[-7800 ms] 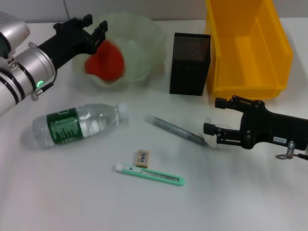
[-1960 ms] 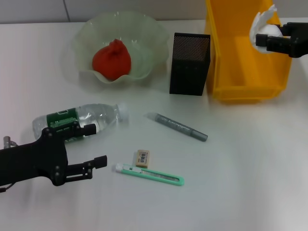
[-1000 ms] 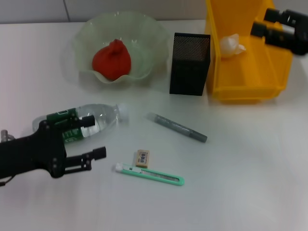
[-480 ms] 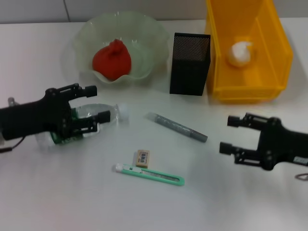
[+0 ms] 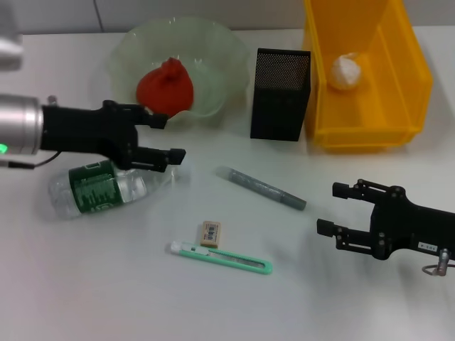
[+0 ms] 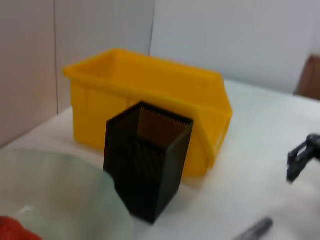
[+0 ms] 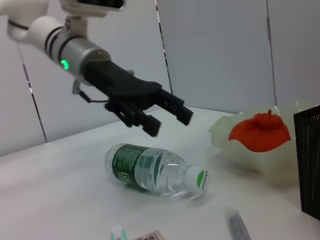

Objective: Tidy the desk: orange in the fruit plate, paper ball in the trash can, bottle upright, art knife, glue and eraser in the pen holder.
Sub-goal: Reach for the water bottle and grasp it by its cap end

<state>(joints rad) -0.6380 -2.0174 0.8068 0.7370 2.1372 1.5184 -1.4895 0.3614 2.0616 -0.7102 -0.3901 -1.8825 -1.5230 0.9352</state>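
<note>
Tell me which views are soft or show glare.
Left wrist view: soft throughout, the black mesh pen holder and yellow plastic bin fuzzy-edged. Right wrist view: the clear plastic water bottle fairly crisp, with small highlights. Head view: even light, faint shadows on the white table.

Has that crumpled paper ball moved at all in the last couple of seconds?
Yes. The paper ball was held above the far right corner of the yellow bin; now it lies inside the bin, and the right gripper is down near the grey pen.

You're looking at a lab test bench: plain white table [image 5: 398,298], grey panelled walls [image 7: 215,50], staged desk props like a yellow bin [image 5: 370,78] and mesh holder [image 5: 279,94].
</note>
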